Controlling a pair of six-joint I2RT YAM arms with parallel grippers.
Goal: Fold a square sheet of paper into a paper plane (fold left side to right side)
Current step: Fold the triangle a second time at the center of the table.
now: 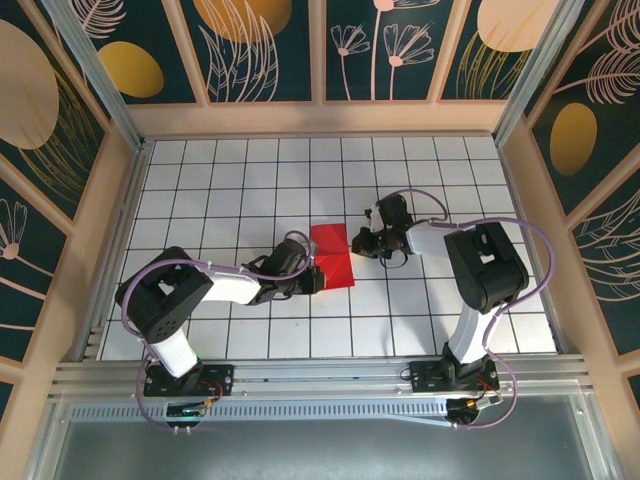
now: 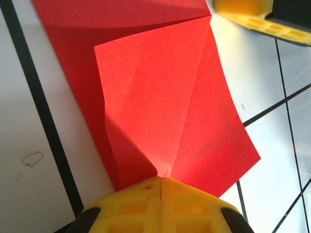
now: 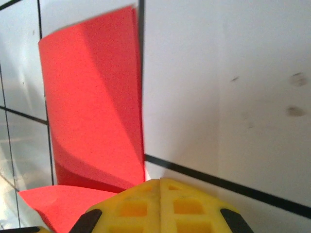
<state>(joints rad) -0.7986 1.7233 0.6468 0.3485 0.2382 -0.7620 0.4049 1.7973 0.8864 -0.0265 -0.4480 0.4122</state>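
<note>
The square sheet of paper [image 1: 333,256] is bright red and lies partly folded in the middle of the tiled table. In the left wrist view its upper flap [image 2: 150,97] bulges up off the layer beneath, with a crease running to my fingertips. My left gripper [image 1: 316,276] [image 2: 161,178] is shut, its yellow tips set on the paper's near-left edge. My right gripper [image 1: 361,243] [image 3: 160,180] is shut beside the paper's right edge, over bare tile; the paper [image 3: 92,111] curves up just left of it. The right gripper's yellow fingers [image 2: 252,14] sit past the paper's right edge.
White tiles with black grid lines [image 1: 420,190] spread on all sides. Dark patterned panels in wooden frames wall the table on three sides. Both arms reach in from the near edge, their purple cables [image 1: 240,268] looping above the surface.
</note>
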